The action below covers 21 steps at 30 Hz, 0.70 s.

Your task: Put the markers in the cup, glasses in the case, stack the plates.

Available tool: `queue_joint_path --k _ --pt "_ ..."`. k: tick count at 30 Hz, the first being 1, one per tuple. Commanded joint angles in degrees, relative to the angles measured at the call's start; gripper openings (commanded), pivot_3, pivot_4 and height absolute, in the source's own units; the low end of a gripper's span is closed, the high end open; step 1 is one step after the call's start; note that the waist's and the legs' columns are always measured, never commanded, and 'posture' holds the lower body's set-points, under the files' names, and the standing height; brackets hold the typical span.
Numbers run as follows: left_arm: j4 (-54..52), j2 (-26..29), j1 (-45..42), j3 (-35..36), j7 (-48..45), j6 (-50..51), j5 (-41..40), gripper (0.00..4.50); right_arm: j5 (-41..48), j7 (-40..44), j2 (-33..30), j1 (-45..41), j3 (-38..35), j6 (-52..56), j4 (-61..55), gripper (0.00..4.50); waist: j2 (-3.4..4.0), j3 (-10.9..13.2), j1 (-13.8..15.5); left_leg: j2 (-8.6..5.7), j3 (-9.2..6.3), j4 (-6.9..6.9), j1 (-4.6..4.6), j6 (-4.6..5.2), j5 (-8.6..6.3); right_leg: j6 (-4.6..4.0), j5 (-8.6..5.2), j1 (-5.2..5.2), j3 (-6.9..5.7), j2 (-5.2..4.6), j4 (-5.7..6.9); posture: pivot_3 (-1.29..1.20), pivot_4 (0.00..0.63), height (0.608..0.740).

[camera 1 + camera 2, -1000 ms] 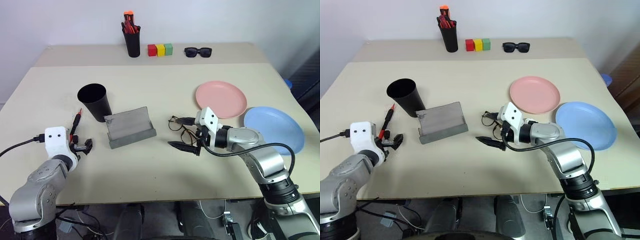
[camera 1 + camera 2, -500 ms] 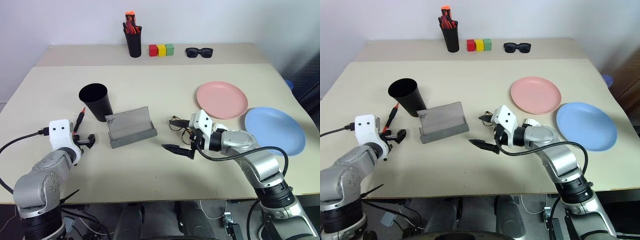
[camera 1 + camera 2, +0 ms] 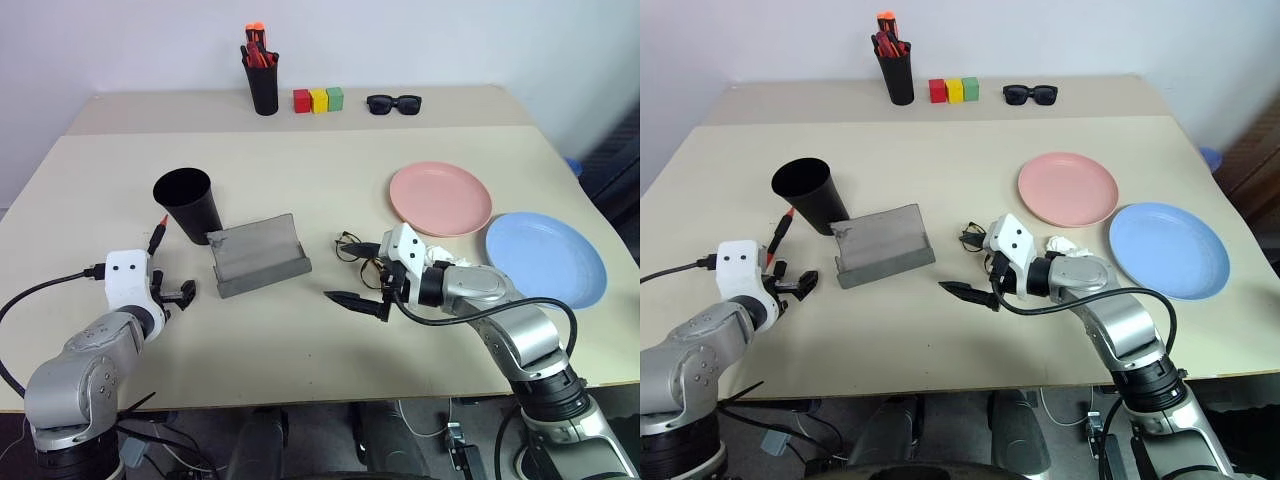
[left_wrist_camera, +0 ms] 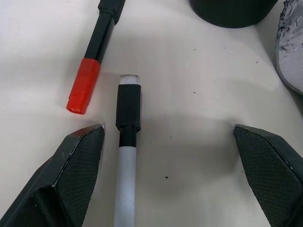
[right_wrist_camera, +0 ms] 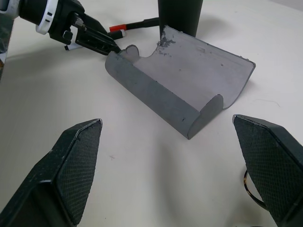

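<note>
Left gripper (image 4: 168, 142) is seen wide open and empty, low over the table (image 3: 300, 160), with a white-barrelled marker (image 4: 128, 156) lying just inside one finger and a red marker (image 4: 94, 61) beside it, nearer the cup (image 3: 186, 203). Step in hand is judged to be a marker pick: the white marker should be centred between the fingers before closing, gripped across the barrel rather than the black collar, and the red one kept clear of the pinch. Both are slim, smooth, round plastic, so rolling is likely. The cup is matte black, tapered, wide-mouthed. Right gripper (image 3: 357, 297) is also open and empty, facing the case (image 5: 180, 90), which is grey felt, lid up. Wire glasses (image 3: 358, 258) lie beneath the far finger of that gripper. Pink plate (image 3: 441, 198) and blue plate (image 3: 546, 258) lie unstacked, shallow and glossy.
</note>
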Motion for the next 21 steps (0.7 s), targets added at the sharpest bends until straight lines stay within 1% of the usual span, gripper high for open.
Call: queue_joint_path --k 1,4,5,6,7,11,13,14,17,21 --pt "1.49 -0.61 -2.29 0.04 1.20 1.22 1.23 4.45 0.90 0.30 0.07 -0.65 -0.67 -0.55 -2.54 4.50 0.00 0.00 0.07 0.00 0.00 0.00 0.00 0.00 0.00 0.00 0.00 0.00 0.00 0.00 0.01 0.00 0.150 0.740" --pt "3.62 -1.15 -5.07 0.21 2.26 1.78 1.89 4.45 2.35 1.20 0.16 -1.26 -0.83 0.16 -3.27 4.50 0.00 0.00 0.14 0.00 0.00 0.01 0.00 0.00 0.00 0.02 0.01 0.01 0.00 0.00 0.01 0.00 0.150 0.740" --pt "4.40 -1.19 -5.84 0.38 2.56 1.97 2.19 3.93 3.23 1.71 0.15 -1.49 -0.97 0.72 -3.62 4.50 0.00 0.00 0.12 0.00 0.00 0.02 0.00 0.00 0.00 0.02 0.01 0.01 0.00 0.00 0.01 0.00 0.150 0.740" --pt "5.23 -1.15 -6.67 0.47 2.82 2.30 2.54 3.64 4.50 2.57 0.00 -1.71 -1.22 1.27 -4.32 4.50 0.00 0.00 0.10 0.00 0.00 0.02 0.00 0.00 0.00 0.06 0.03 0.01 0.00 0.01 0.01 0.00 0.150 0.740" --pt "5.74 -1.09 -7.18 0.51 2.94 2.56 2.78 3.22 5.36 3.11 -0.12 -1.84 -1.39 1.67 -4.81 4.50 0.00 0.00 0.09 0.00 0.00 0.02 0.00 0.00 0.00 0.13 0.07 0.01 0.00 0.01 0.01 0.00 0.150 0.740" --pt "5.92 -0.87 -7.58 0.24 2.47 2.70 3.20 1.20 5.97 3.65 -0.58 -2.03 -1.43 1.70 -5.42 4.50 0.00 0.00 -0.03 0.00 -0.02 0.00 0.00 0.00 0.00 0.17 0.09 0.01 -0.01 0.01 0.01 0.00 0.150 0.740" --pt "5.41 -0.57 -7.40 0.24 1.88 2.71 3.07 0.28 5.59 3.59 -0.69 -2.00 -1.38 1.34 -5.19 4.50 0.00 0.00 0.01 0.00 -0.02 0.00 0.00 0.00 0.00 0.18 0.10 0.00 -0.01 0.01 0.01 0.00 0.150 0.740" --pt "4.71 -0.07 -6.97 0.46 1.17 2.73 2.73 0.03 5.46 3.60 -0.73 -1.95 -1.38 1.19 -5.08 4.50 0.00 0.00 0.02 0.00 -0.02 -0.01 0.00 0.00 0.00 0.18 0.09 0.00 -0.01 0.01 0.01 0.00 0.150 0.740" --pt "1.63 1.69 -5.18 3.17 -2.65 1.09 0.43 0.03 5.51 3.77 -0.89 -1.93 -1.62 1.05 -4.99 4.50 0.00 0.00 -0.13 0.00 -0.02 -0.01 0.00 0.00 0.00 0.17 0.09 -0.02 -0.01 0.01 0.01 0.00 0.150 0.740" --pt "-3.79 5.24 -1.27 8.05 -13.00 -5.39 -5.91 0.03 6.07 3.86 -0.46 -2.82 -2.48 0.46 -4.54 4.50 -0.03 0.02 -0.02 0.02 -0.02 -0.05 -0.05 0.00 0.00 0.06 0.03 -0.09 -0.02 0.01 0.02 0.00 0.150 0.740"
